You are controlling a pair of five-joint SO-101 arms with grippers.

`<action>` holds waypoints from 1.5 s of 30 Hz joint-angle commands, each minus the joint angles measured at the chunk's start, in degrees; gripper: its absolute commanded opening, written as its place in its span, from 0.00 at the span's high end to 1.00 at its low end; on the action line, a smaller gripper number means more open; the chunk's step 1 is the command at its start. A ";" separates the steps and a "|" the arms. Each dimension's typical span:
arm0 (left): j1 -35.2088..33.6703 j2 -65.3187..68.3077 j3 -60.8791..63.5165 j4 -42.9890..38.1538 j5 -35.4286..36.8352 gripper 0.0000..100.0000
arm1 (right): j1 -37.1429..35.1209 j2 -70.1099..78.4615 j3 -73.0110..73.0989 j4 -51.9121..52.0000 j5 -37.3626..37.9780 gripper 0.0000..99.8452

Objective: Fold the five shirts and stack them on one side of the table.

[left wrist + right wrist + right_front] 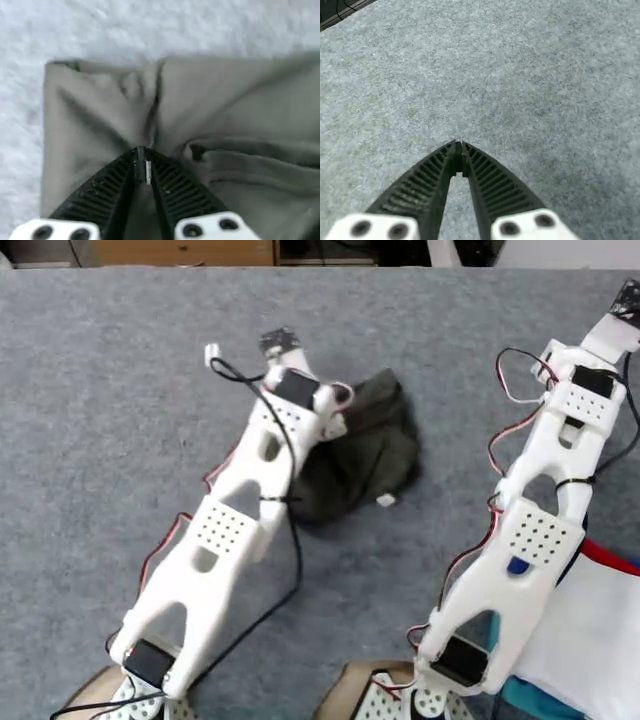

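Close to me, beside my right arm (540, 530), sits a pile (600, 630) of shirts, white on top, so I think that side is for stacking. Further out, in the middle of the table (120, 390), lies the green shirt (365, 455), all bunched up. My left gripper (142, 167) is pinched tight on a fold of it, I guess to pull it flat. Farthest off, my right gripper (458, 160) is closed on nothing, over bare table, out of the way.

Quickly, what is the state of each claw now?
Left claw: closed on the crumpled olive-green cloth shirt.
Right claw: closed, holding nothing.
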 commanded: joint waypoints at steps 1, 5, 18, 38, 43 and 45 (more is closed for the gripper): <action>4.48 -1.45 -1.41 -0.09 0.26 0.98 | 0.66 -0.40 -2.77 -1.41 -0.26 0.99; 4.66 -4.26 -1.32 0.00 0.09 0.98 | 0.66 -0.40 -2.77 -1.41 -0.26 0.99; -1.05 -10.24 -1.14 0.00 -0.09 0.98 | 0.57 -0.40 -2.77 -1.41 -0.26 0.99; 10.73 -5.85 -1.23 -3.87 0.26 0.98 | 0.57 -0.40 -2.68 -1.41 -0.44 0.99; 14.51 -6.02 -1.32 -6.24 0.26 0.98 | 0.75 -0.40 -2.68 -1.41 -0.62 0.99; 16.18 -8.04 -1.41 -6.15 0.26 0.98 | 0.75 -0.40 -2.68 -1.41 -0.70 0.99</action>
